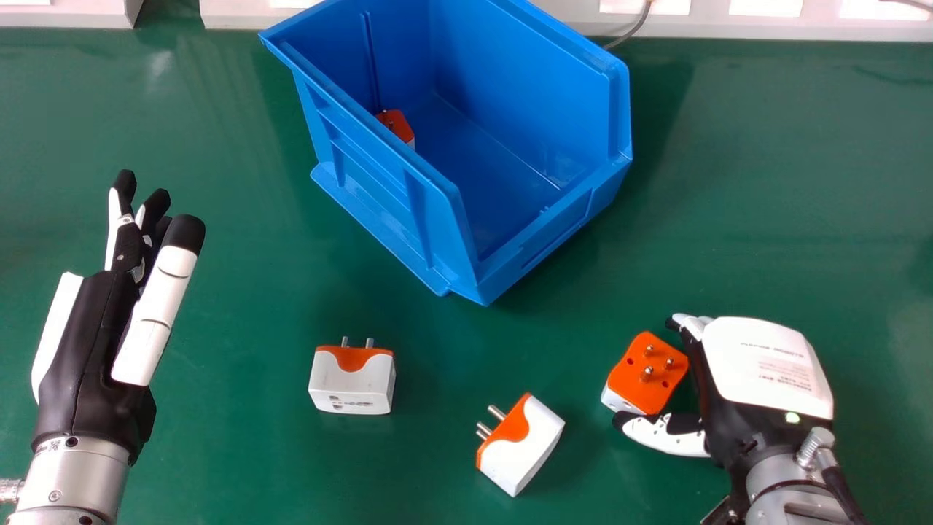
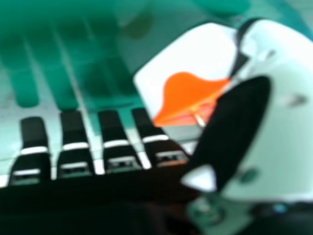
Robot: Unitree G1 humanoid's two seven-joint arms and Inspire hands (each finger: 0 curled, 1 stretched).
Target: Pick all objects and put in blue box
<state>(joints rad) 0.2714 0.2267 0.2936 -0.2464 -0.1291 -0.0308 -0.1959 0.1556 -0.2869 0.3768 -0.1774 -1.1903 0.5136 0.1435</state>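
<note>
White and black, the right robot hand is over the tabletop, at the right of the head view. It is open, its fingers fairly straight in the right hand view and parted from the thumb. Between thumb and fingers, in the head view, is the nearest adapter, its orange face up and its three pins showing; whether the hand has any grip on it, I cannot tell. In the right hand view, an adapter's white side and orange edge are partly hidden by the thumb.

Next out, towards the robot's left, the slanted adapter lies with its pins pointing left and away from the robot. Farther left is the squarely set adapter, white side up, its pins pointing away from the robot.

Beyond these, the blue box sits turned at an angle, with its lower front facing the robot's right. Inside, near its left wall, is the boxed adapter, partly hidden by the rim. The left robot hand is well apart at the far left, fingers extended. A grey cable runs behind the box.
</note>
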